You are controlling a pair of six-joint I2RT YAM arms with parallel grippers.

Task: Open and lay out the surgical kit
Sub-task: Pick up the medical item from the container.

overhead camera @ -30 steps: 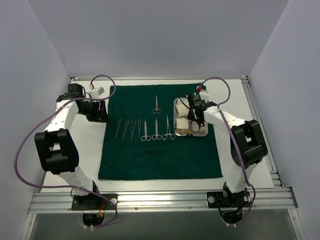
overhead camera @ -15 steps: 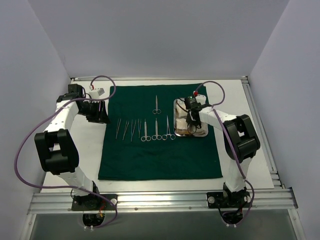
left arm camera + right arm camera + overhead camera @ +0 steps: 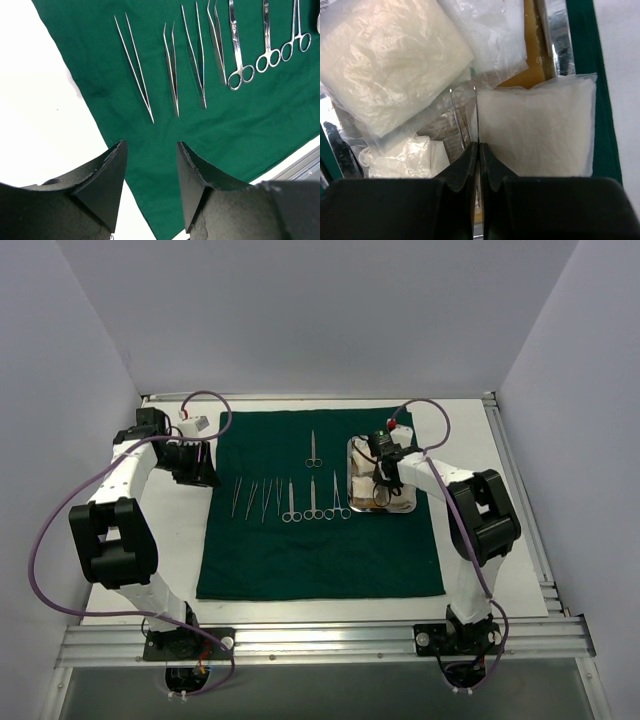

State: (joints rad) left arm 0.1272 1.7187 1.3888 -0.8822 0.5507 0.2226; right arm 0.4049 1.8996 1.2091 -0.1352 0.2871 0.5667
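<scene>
The dark green cloth lies spread flat, with several slim forceps and scissors lined up on it. At its right end sits the steel tray, into which my right gripper reaches. In the right wrist view that gripper is shut on a thin silver forceps lying among a white gauze pad and clear packets. My left gripper hovers open over the cloth's left edge, short of the forceps, holding nothing.
A single pair of scissors lies apart, farther back on the cloth. White table borders the cloth on the left, with metal rails at the table edges. The tray's steel rim shows beside a green strip.
My right gripper has shifted down, deeper into the tray, and its jaws have closed on the thin forceps. The left arm has not moved.
</scene>
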